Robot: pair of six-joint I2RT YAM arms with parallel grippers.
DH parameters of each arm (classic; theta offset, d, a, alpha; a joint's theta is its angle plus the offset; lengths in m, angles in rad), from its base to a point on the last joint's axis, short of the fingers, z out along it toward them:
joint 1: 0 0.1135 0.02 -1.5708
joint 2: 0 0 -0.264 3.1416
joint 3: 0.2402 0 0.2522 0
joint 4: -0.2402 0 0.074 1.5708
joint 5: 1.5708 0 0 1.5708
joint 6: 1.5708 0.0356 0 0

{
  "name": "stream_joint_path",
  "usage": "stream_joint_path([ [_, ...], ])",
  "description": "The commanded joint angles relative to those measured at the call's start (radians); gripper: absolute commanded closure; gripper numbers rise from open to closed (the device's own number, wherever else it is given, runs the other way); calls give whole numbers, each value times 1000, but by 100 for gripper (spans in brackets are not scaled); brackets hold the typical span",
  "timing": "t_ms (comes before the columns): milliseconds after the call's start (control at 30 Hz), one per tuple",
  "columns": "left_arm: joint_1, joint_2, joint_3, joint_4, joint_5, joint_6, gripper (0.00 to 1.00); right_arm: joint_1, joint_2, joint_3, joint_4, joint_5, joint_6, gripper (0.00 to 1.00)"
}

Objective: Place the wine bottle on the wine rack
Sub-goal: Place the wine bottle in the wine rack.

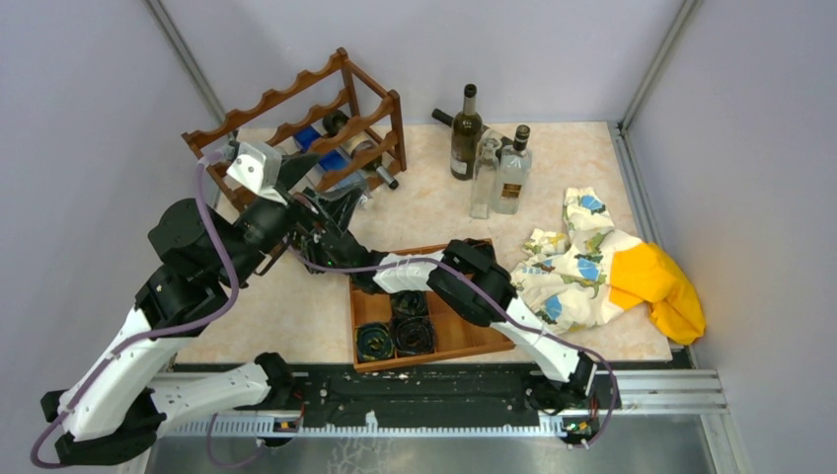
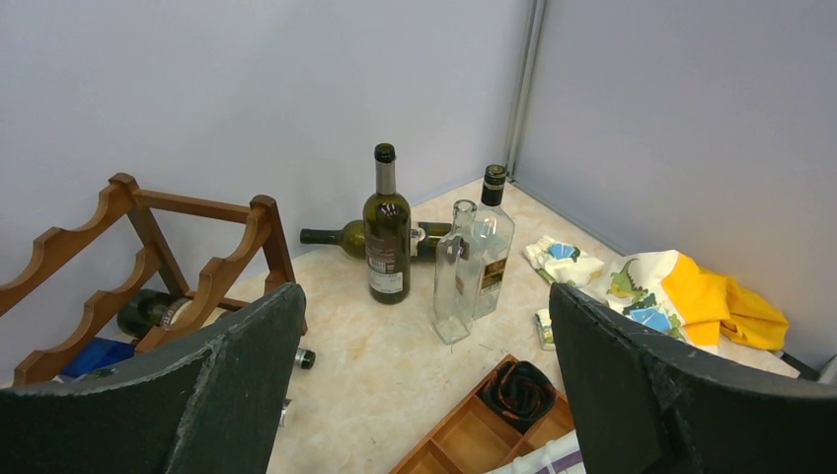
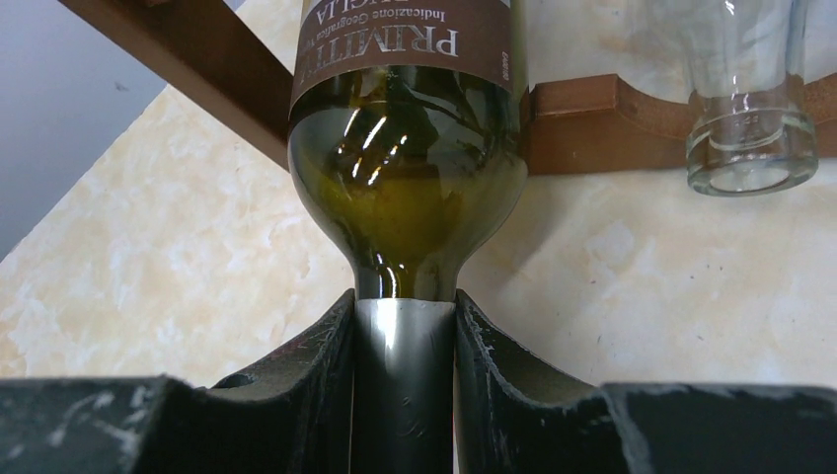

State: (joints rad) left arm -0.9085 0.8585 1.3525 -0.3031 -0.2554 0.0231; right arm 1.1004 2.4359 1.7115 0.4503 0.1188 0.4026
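My right gripper (image 3: 405, 385) is shut on the silver-capped neck of a green wine bottle (image 3: 405, 188) with a brown label. The bottle points away toward the reddish-brown wine rack (image 3: 188, 64), and its body crosses a rack rail just above the table. From above, the wine rack (image 1: 296, 99) stands at the back left, with the right gripper (image 1: 326, 245) low at its front and largely hidden under the left arm. My left gripper (image 1: 318, 188) hovers over that spot. In its own view the left gripper (image 2: 424, 380) is open wide and empty, its fingers (image 2: 207, 395) beside the rack (image 2: 128, 247).
Several bottles (image 1: 466, 133) stand at the back centre and one lies behind them (image 2: 341, 237). An end of a clear glass bottle (image 3: 750, 148) rests on the rack. An orange-brown compartment tray (image 1: 464, 336) holds dark rolls. A patterned and yellow cloth (image 1: 592, 272) lies to the right.
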Motion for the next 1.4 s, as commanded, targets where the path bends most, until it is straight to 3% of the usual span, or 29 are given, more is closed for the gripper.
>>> stream_joint_path([
  [0,-6,4,37,-21,-12,2,1,-7,-5,116,195,16,-32,100],
  [900,-6,7,44,-27,-12,7,1,-28,119,356,99,53,-99,100],
  [1367,-6,11,41,-23,-12,10,1,-34,141,384,67,45,-130,97],
])
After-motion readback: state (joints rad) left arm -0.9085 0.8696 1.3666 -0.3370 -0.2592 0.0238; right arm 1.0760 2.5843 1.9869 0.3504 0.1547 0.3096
